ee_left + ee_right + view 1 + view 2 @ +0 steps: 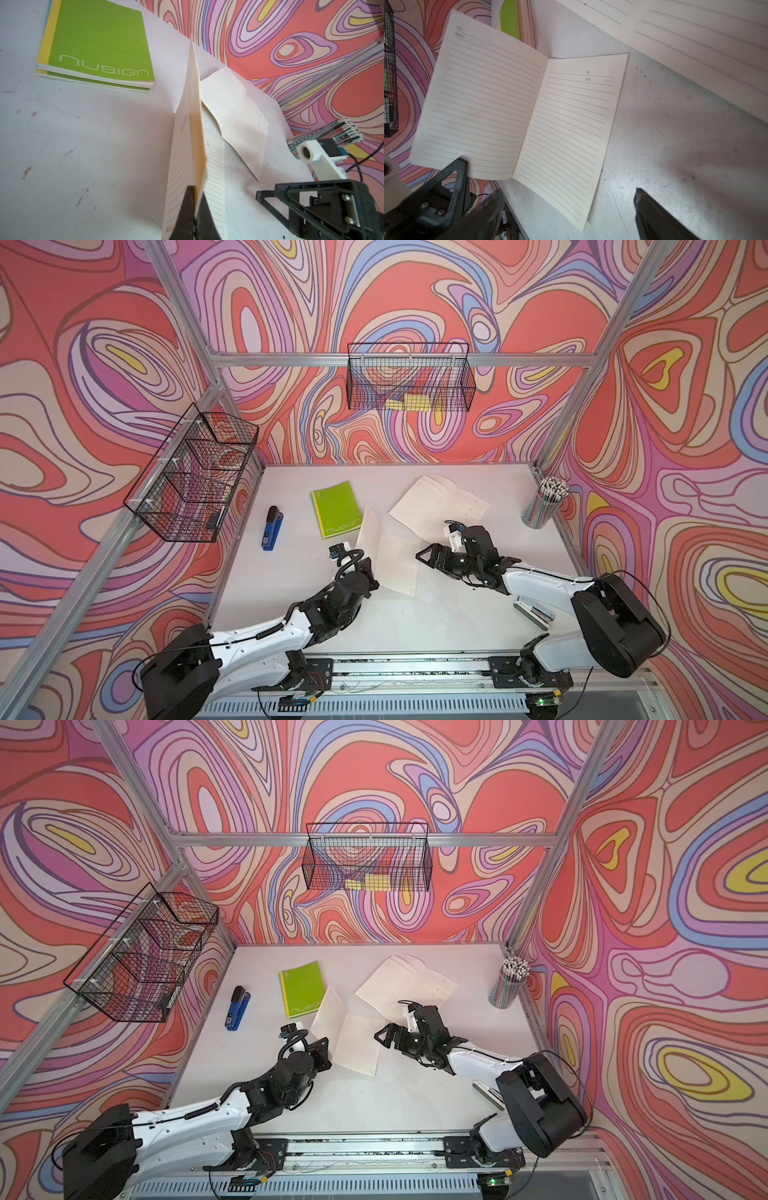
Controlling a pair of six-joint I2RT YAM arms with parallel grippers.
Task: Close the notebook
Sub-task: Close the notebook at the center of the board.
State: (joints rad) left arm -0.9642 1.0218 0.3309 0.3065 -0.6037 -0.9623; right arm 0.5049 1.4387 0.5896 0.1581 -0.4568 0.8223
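Observation:
The open notebook (395, 562) lies mid-table, showing lined cream pages in both top views. Its right half rests flat on the table. The left half (190, 116) stands up steeply, and its outer face shows orange. My left gripper (195, 190) is shut on the near edge of that raised half. My right gripper (424, 556) is open just right of the flat page, with nothing between its fingers (645, 203). In the right wrist view the notebook (529, 104) spreads out ahead of that gripper.
A second open notebook (440, 504) lies behind, and a stack of green notebooks (336, 510) sits left of it. A blue stapler (272, 529) lies farther left. A pencil cup (544, 506) stands at the right edge. Wire baskets (191, 477) hang above.

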